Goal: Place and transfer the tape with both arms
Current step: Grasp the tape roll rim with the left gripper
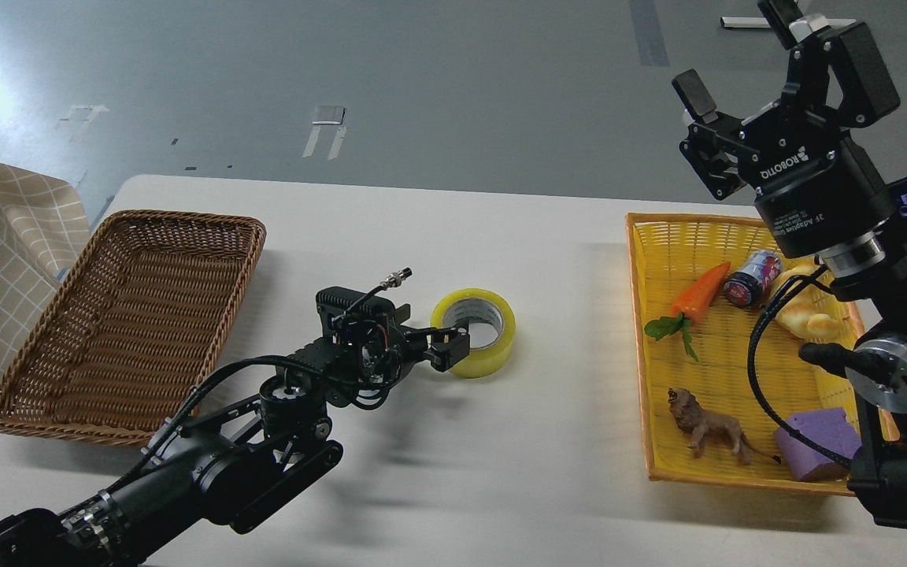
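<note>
Wide translucent yellow tape roll (475,331) mid-desk, core axis tilted; left gripper (449,348) open at its near-left wall. Right gripper (741,110) open, well apart.

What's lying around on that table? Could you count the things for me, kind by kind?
Baskets: 2 (brown wicker basket, yellow woven plastic basket)
Tape: 1 (yellow translucent packing tape roll)
Toy food: 2 (orange plastic carrot, yellowish bread-shaped toy)
Cans: 1 (small red and blue can)
Toy animals: 1 (brown lion figure)
Sponge-like blocks: 1 (purple block)
Total: 8
</note>
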Controlling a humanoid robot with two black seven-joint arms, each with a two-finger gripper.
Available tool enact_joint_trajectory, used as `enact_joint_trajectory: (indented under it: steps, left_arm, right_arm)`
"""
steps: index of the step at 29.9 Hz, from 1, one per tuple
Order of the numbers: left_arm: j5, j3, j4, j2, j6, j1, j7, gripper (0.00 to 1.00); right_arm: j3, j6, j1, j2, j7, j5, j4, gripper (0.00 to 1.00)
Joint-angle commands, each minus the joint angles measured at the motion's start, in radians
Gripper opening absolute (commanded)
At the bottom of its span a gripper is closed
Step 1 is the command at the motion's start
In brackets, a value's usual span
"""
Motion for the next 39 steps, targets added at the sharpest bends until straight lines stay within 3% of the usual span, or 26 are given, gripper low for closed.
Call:
enact_joint_trajectory:
  steps: [1,6,12,17,31,39]
  left_arm:
    - [0.000,0.000,0.026,-0.011,-0.001,-0.013,0.004,0.86]
    - [0.000,0.000,0.032,-0.005,-0.012,-0.023,0.004,0.49]
    - [0.000,0.000,0.032,-0.002,-0.018,-0.033,0.004,0.40]
    - [0.000,0.000,0.029,-0.002,-0.033,-0.039,0.004,0.11]
    - [0.000,-0.002,0.015,0.002,-0.042,-0.051,0.004,0.00]
    - [0.000,-0.006,-0.031,0.047,-0.044,-0.157,0.004,0.00]
  right_arm:
    - [0.005,0.000,-0.007,0.000,0.000,0.000,0.000,1.00]
    - [0.018,0.000,-0.028,0.000,0.002,0.000,-0.006,1.00]
    - [0.021,0.000,-0.038,0.000,0.000,-0.002,-0.015,1.00]
    - [0.020,0.000,-0.041,0.000,0.002,-0.002,-0.028,1.00]
    - [0.021,0.000,-0.051,0.000,0.000,-0.002,-0.052,1.00]
    - [0.021,0.000,-0.048,0.002,0.000,0.000,-0.052,1.00]
